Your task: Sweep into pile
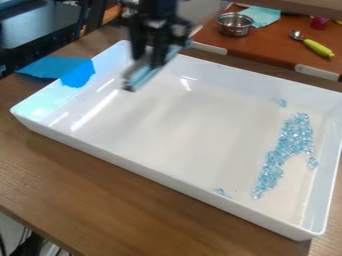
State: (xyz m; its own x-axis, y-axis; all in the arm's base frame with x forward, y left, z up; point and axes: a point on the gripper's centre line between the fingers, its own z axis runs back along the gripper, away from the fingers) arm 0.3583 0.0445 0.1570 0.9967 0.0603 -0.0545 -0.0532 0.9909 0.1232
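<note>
at the top of the frame, left of center, the robot's black fingers (pixel 155 57) are closed around a pale blue-gray bar (pixel 139 75), which slants over the upper left part of a white tray (pixel 177 181) on a brown wooden table (pixel 100 182). clear blue beads (pixel 284 145) lie in a long, uneven band inside the tray, at the right of the frame, with a few strays near the band.

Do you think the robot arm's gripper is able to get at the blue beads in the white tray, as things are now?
Probably yes: the gripper hangs above the tray, and nothing stands between it and the beads, though I cannot tell its full reach.
</note>
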